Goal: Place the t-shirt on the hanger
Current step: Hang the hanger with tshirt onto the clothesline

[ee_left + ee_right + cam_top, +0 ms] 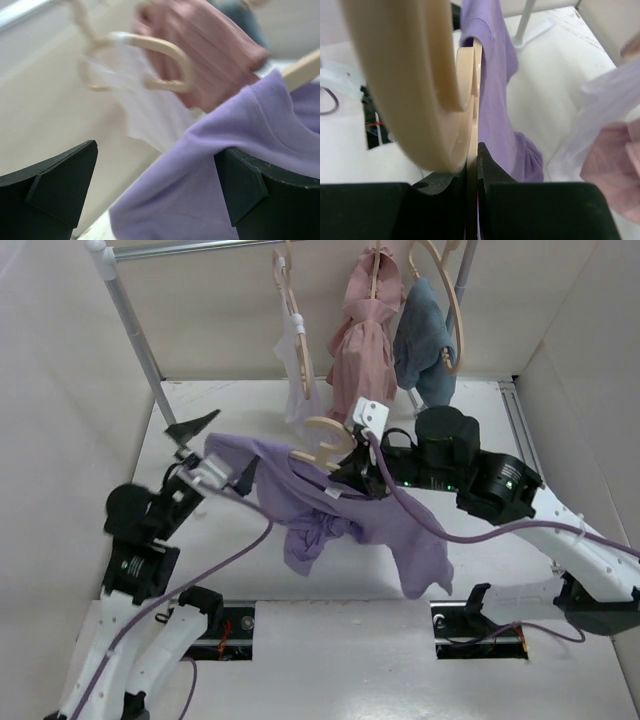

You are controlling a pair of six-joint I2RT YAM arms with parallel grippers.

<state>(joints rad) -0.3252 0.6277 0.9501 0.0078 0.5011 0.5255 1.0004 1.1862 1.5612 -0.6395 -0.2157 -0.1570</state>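
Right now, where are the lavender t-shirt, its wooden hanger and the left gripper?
t-shirt (310, 508), top external view, on the cloth of its body.
hanger (400, 90), right wrist view, on its wide curved wood.
left gripper (155, 160), left wrist view, midway between its fingertips.

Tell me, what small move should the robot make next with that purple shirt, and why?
Likely close the left fingers on the t-shirt at its shoulder and draw it further over the hanger. Those fingers stand wide apart with cloth draped on only one, while the right fingers clamp the hanger and the shirt hangs bunched below it.
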